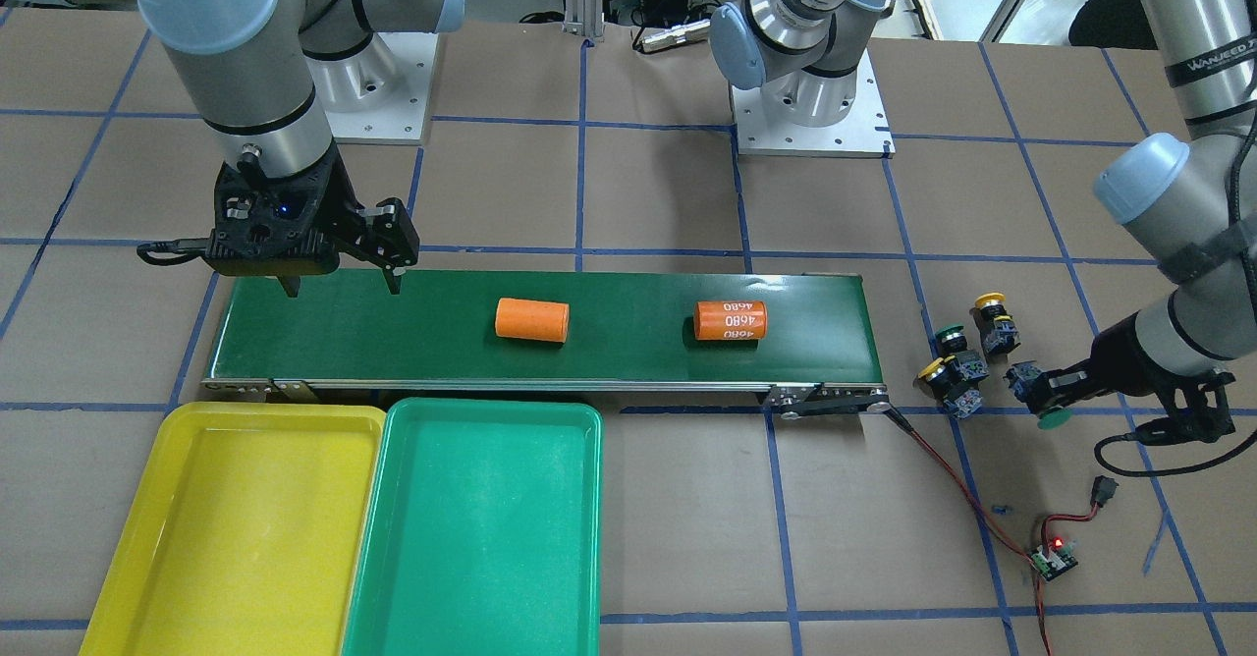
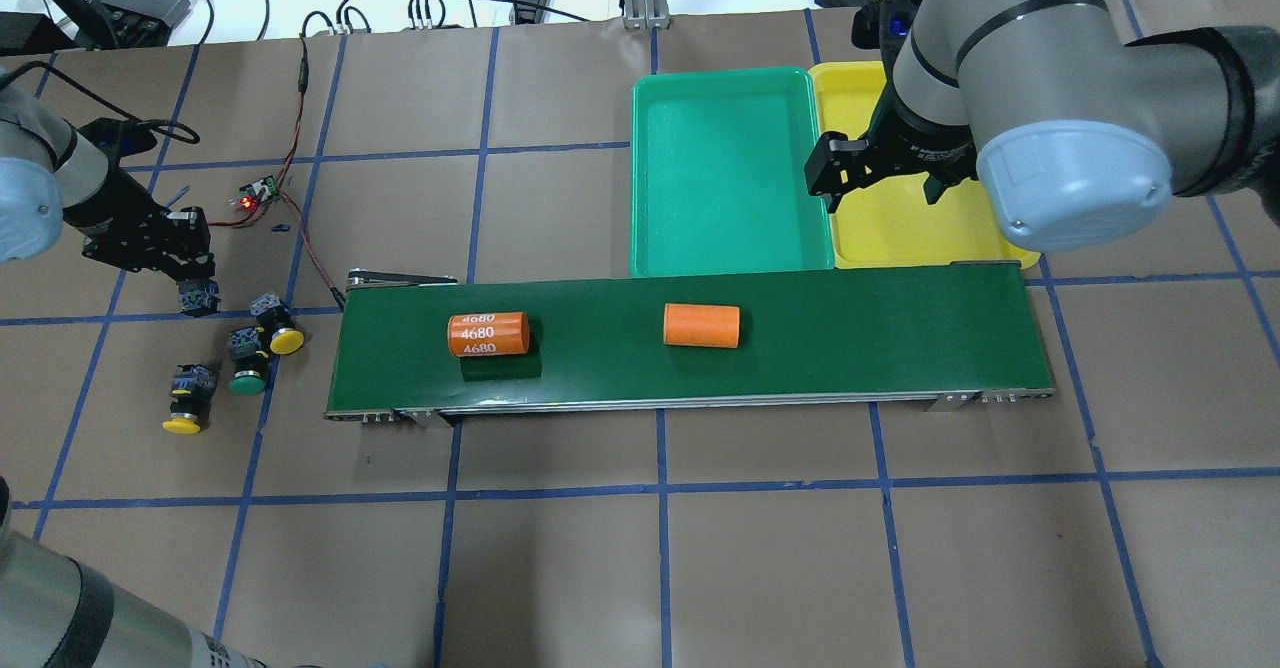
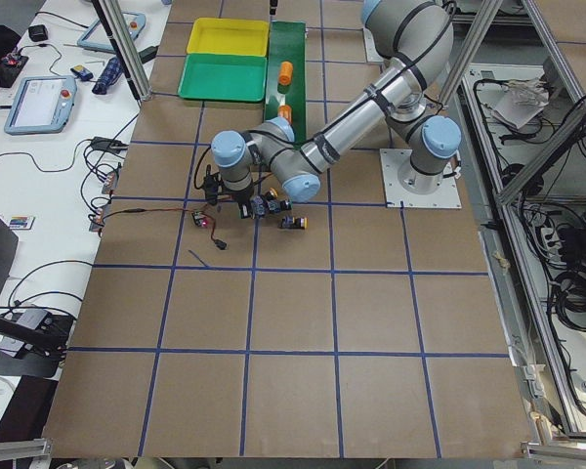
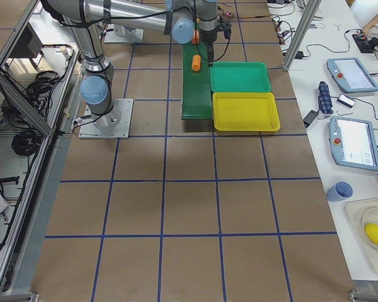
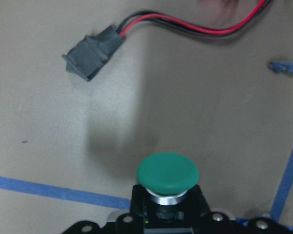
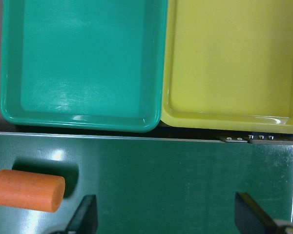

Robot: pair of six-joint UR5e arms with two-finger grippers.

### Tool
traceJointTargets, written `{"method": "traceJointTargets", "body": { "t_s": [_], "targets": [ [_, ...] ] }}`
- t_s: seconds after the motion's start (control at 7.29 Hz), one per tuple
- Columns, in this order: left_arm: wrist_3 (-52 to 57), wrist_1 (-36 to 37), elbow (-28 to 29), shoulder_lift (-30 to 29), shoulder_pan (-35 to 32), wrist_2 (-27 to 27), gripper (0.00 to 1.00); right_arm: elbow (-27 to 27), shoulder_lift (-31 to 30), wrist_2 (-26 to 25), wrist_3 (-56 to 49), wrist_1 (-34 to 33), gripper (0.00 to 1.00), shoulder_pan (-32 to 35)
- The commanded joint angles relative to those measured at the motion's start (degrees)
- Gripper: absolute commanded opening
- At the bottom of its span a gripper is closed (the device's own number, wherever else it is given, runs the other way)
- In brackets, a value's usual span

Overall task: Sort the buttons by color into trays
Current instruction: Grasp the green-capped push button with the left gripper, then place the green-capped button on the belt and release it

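Past the conveyor belt, the left tool clasps a green-capped button.

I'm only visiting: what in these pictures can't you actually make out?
- Part of the yellow tray: in the overhead view the right arm covers it.
- The loose buttons' cap colours in the exterior left view: too small.
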Motion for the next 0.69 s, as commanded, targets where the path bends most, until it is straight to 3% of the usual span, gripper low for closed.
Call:
{"method": "traceJointTargets", "body": {
  "t_s": [0.0,0.27,0.55],
  "targets": [
    [-0.15,-7.25,-0.34,6.7,-7.75,-0.4,0.0,-0.19,0.04,0.0,-0.09,-0.01,1.0,0.0],
    [-0.24,-8.25,-3.31,9.27,-14.78,-0.67,0.0,-0.28,0.04,0.0,-0.09,-0.01,1.0,0.0],
    [-0.5,-7.38,-7.87,9.36,-17.36,-0.76,0.0,-0.19,0.04,0.0,-0.09,-0.1,1.0,0.0]
  ]
}}
